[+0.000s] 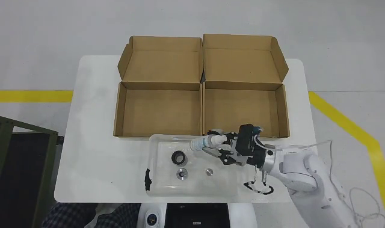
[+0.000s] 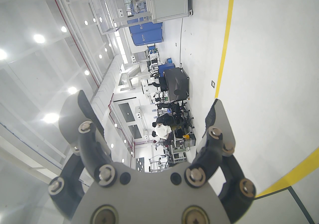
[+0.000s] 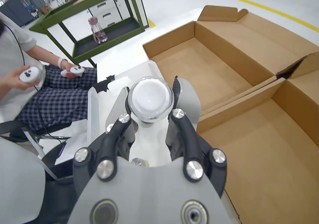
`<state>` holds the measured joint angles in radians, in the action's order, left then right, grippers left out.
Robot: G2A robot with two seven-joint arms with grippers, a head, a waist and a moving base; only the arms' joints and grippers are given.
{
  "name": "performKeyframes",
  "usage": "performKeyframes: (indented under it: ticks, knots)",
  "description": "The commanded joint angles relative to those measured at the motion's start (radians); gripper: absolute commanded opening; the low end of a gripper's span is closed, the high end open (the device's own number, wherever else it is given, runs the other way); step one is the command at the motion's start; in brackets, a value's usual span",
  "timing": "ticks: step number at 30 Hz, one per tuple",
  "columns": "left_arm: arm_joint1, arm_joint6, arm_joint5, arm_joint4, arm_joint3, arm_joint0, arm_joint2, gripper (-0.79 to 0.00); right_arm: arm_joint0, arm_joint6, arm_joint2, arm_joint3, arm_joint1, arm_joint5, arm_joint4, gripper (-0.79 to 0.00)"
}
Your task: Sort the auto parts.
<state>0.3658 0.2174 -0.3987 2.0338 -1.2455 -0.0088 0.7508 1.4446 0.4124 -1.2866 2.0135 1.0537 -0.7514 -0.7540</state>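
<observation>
R gripper (image 3: 151, 93): jaws closed on white part (image 1: 200, 144), a round cylinder w/ glossy end, pinched across its body, one jaw each side. Part lay roughly level, free end toward 9 o'clock. It hung over the 12 o'clock rim of clear tray (image 1: 157, 145), just at 6 o'clock of the seam between L box (image 1: 157, 112) and R box (image 1: 240, 112). Judged lifted off tray floor, touching neither box. Side grip prob. chosen so the round body couldn't roll out.

L gripper (image 2: 149, 100): jaws wide, nothing between, pointed out at the room, away from tabletop (image 1: 90, 138). Prob. parked there to leave R arm a free run.

Layout: boxes side by side, walls touching, at 12 o'clock of tray. Lids were folded back toward 12 o'clock, so interiors opened upward, which suits drop-in sorting. No parts in either box yet. Tray sat at tabletop's 6 o'clock edge, nearest robot, prob. for easy reach. In tray: black ring (image 1: 178, 157), metal ring (image 1: 183, 174) at its 6 o'clock, small metal pc (image 1: 209, 171) at 3 o'clock of that, all apart.

Step, as judged: carrying first part to a box. Which box couldn't be told.

Writing: no readable label on boxes, tray or part. Black tape-like patch (image 1: 146, 180) on tray corner was unmarked.
</observation>
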Motion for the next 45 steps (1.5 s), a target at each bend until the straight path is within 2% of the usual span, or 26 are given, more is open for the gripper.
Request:
performKeyframes:
  ticks: [1, 9, 21, 26, 32, 45]
  knots:
    - [0.0, 0.0, 0.0, 0.0, 0.0, 0.0, 0.0, 0.0, 0.004, -0.016, -0.022, -0.008, -0.002, -0.002, 0.059, -0.785]
    - [0.0, 0.0, 0.0, 0.0, 0.0, 0.0, 0.0, 0.0, 0.01, -0.052, -0.078, -0.041, -0.01, -0.025, 0.222, -0.785]
    - [0.0, 0.0, 0.0, 0.0, 0.0, 0.0, 0.0, 0.0, 0.043, -0.099, -0.125, -0.025, -0.014, -0.024, 0.25, -0.785]
    - [0.0, 0.0, 0.0, 0.0, 0.0, 0.0, 0.0, 0.0, 0.038, -0.095, -0.131, -0.014, -0.015, 0.001, 0.198, -0.785]
    - [0.0, 0.0, 0.0, 0.0, 0.0, 0.0, 0.0, 0.0, 0.006, -0.1, -0.115, -0.015, -0.011, 0.08, 0.076, -0.785]
    - [0.0, 0.0, 0.0, 0.0, 0.0, 0.0, 0.0, 0.0, -0.147, -0.069, -0.02, -0.084, 0.005, 0.232, -0.113, -0.785]
